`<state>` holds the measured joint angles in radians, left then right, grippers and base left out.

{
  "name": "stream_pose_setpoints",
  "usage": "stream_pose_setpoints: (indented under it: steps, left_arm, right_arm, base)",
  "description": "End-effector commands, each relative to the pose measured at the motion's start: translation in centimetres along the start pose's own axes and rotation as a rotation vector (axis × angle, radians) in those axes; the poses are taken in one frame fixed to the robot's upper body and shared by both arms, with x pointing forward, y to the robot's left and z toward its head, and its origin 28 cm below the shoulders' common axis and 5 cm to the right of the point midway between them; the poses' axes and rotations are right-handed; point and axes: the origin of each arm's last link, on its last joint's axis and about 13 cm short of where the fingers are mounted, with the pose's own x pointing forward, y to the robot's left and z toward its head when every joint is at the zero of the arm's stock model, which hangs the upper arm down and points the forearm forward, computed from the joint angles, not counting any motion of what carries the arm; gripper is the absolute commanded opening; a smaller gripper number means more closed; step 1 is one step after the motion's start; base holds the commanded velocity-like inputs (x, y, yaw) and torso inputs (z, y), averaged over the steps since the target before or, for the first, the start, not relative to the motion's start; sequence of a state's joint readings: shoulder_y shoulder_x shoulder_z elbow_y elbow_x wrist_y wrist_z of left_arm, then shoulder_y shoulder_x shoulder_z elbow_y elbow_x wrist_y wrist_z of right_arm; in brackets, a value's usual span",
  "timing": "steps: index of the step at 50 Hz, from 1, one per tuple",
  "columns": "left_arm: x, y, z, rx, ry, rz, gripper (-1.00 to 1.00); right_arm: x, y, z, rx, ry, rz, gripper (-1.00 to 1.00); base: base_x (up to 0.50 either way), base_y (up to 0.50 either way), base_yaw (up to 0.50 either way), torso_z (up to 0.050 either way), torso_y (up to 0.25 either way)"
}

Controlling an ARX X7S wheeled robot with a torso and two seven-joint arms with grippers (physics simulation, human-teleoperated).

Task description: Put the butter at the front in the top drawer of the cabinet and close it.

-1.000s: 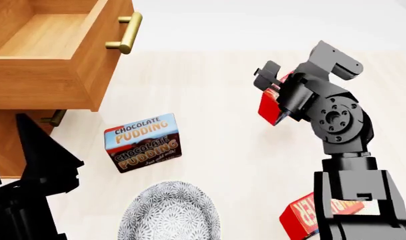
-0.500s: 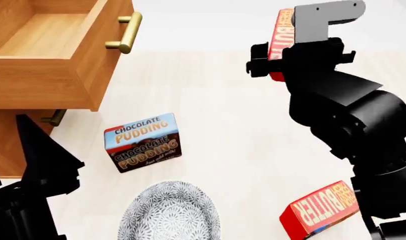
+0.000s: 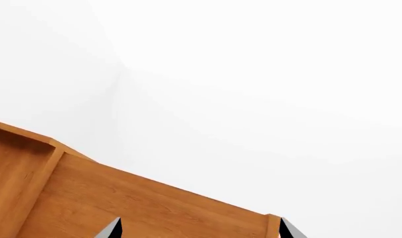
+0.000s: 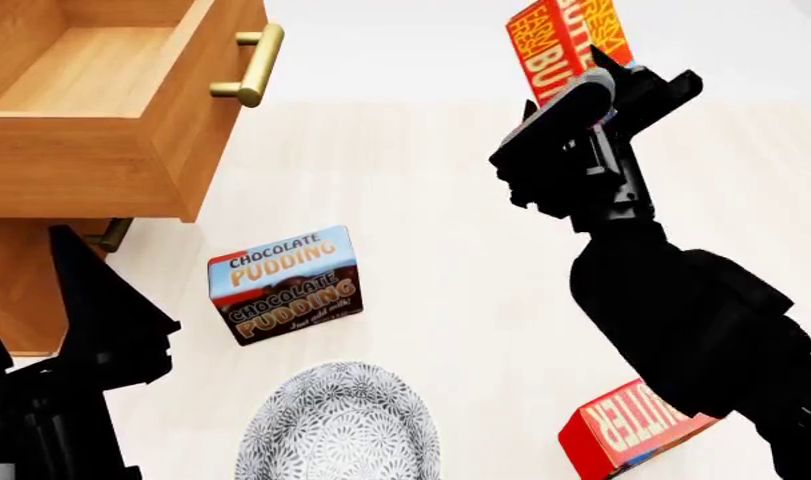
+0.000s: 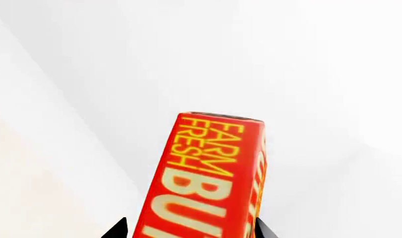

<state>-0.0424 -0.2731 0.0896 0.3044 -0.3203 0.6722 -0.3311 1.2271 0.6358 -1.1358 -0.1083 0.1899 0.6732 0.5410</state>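
Right gripper (image 4: 585, 95) was clamped on the butter (image 4: 565, 45), holding it high above the table (image 4: 432, 200), well right of the open top drawer (image 4: 98, 150); presumably lifted to clear the drawer wall. Left gripper (image 4: 92, 320) hung low beside the cabinet (image 4: 12, 290); it was open

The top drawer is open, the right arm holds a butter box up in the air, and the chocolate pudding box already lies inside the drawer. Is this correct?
Not entirely. In the head view the chocolate pudding box stands on the table in front of the cabinet, not inside the top drawer, whose visible part holds nothing. The rest is right: the drawer is open and the right gripper holds the butter raised.
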Motion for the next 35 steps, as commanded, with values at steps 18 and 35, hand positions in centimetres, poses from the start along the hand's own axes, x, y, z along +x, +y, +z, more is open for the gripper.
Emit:
stream_pose_setpoints:
  steps: [18,35]
  left_arm:
    - [-0.1,-0.1,0.1,0.004,0.002,-0.003,1.00]
    - [-0.2,-0.3,0.0,0.006,0.005,-0.007,1.00]
  right_arm:
    - [-0.7,-0.2,-2.1,-0.667,-0.263,-0.214,-1.00]
    - [-2.5,0.2,-2.5,-0.730,-0.428,-0.303,-1.00]
  base:
    - [0.00,0.00,0.00,0.000,0.002]
    - [0.00,0.00,0.00,0.000,0.001]
